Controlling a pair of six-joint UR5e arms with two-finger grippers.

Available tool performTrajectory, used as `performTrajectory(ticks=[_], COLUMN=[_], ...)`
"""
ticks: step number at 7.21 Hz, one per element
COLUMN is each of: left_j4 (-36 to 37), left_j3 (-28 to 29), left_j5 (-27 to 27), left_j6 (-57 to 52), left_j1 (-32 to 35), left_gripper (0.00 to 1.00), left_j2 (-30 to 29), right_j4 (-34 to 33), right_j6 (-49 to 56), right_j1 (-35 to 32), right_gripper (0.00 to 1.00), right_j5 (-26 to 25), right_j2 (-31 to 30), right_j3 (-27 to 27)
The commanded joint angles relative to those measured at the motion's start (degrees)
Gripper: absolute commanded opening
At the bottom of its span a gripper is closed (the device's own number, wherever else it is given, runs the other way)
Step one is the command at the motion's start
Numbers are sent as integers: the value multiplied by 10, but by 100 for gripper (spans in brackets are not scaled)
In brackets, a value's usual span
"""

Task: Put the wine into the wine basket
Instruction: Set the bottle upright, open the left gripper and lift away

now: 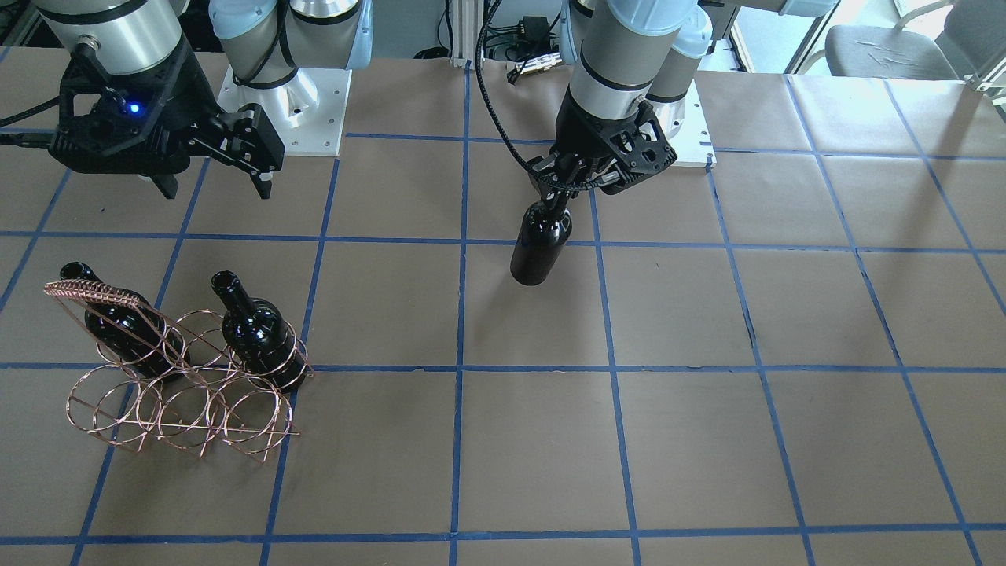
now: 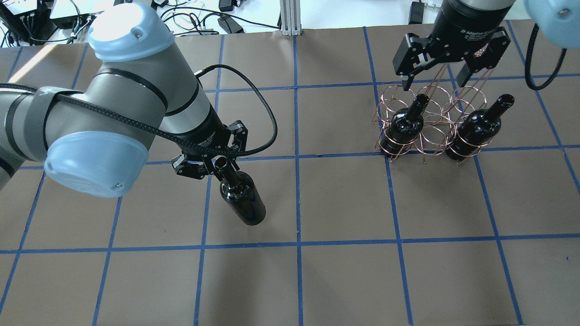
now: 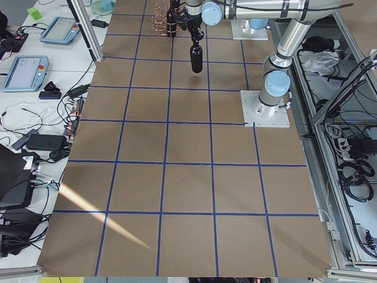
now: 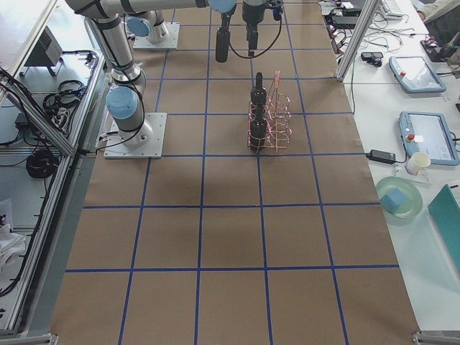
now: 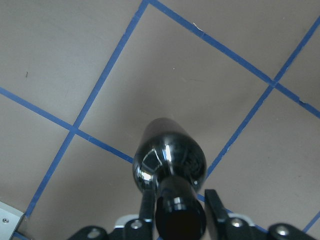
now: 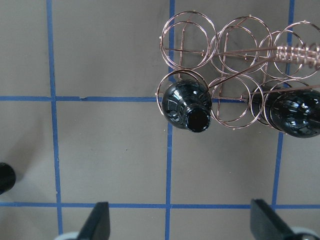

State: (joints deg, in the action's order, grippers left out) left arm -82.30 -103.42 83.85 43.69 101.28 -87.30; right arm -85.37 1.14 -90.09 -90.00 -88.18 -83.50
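We see left gripper point(image 2: 216, 165) clenched on neck of wine point(image 2: 242, 201); bottle hangs just below it, off table point(image 2: 340, 271). Under right gripper point(image 2: 433, 79), spread wide and holding nothing, sits wine basket point(image 1: 185, 393). We fear smooth glass slips. Swinging bottle may bump other bottles point(image 2: 403, 129).

my table point(image 1: 786, 314) wears brown paper gridded with blue tape point(image 1: 460, 314). a grey chair point(image 1: 880, 45) stands beyond it. teach pendants point(image 3: 26, 71) lie on the white side bench point(image 3: 65, 59); a sunlight streak point(image 3: 103, 215) crosses the paper.
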Motion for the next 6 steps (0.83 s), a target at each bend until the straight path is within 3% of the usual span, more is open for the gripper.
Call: performTrajectory(ticks=[1,3,5,6], left_j4=[-1,0,-9,-72], left_j3=[0,6,51,89], left_j5=[-4,-4,-1,-2], left_j6=[6,4,-14,-28], left_j1=[0,-2,-30,-48], left_gripper=[93,100,100,100], left_j2=[-2,-1,-2,-2], right_j4=[-1,-2,-2,-7], right_j6=[-1,0,-2,5], right_j1=[0,0,-1,-1], right_gripper=[100,100,100,100], right_j5=[1,2,24,29], right_j2=[-1,-1,-1,3], right_j3=[0,0,0,0])
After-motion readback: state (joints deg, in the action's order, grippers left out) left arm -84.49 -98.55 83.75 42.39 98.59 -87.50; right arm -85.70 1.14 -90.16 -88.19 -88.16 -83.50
